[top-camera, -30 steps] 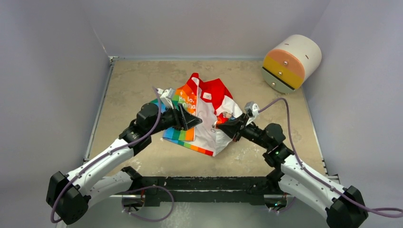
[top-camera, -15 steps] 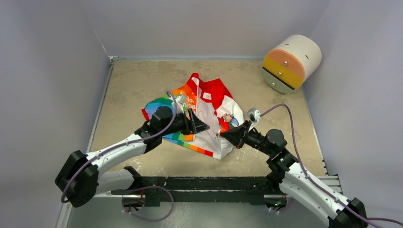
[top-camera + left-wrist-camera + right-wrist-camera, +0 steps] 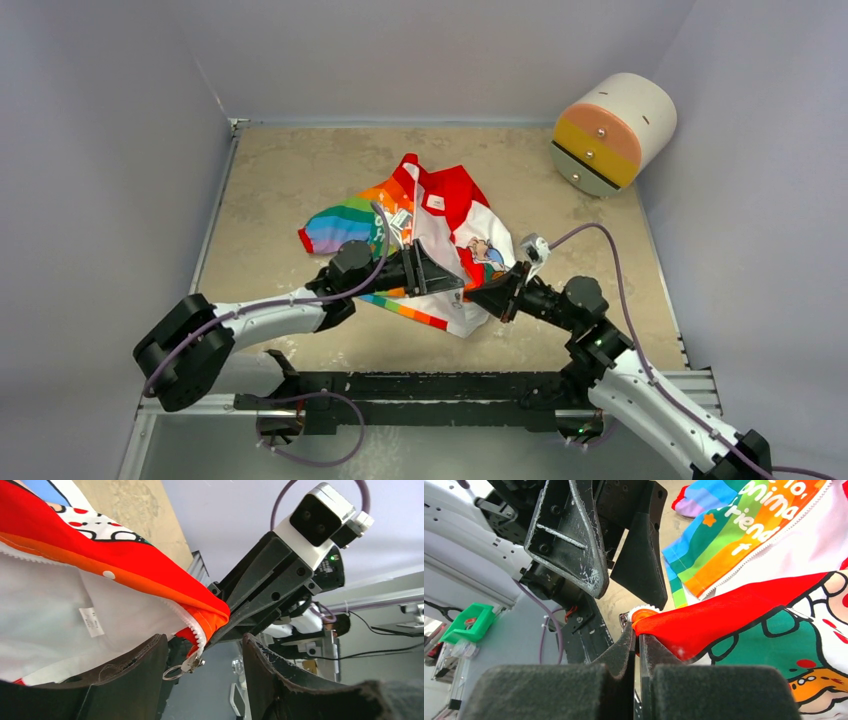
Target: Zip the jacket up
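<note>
Two grippers meet at the zip slider (image 3: 192,663), which hangs with its pull ring (image 3: 172,673) from the jacket's near hem corner. The jacket (image 3: 445,235) lies unzipped on the table (image 3: 280,170), hood on the far side of the slider. The right gripper (image 3: 638,639) is clamped on the orange hem just above the slider. The left gripper (image 3: 200,680), fingers apart, straddles the slider without visible contact and is the nearer free tool. The tooth row runs from the slider toward the hood, so the pull probably follows that axis.
</note>
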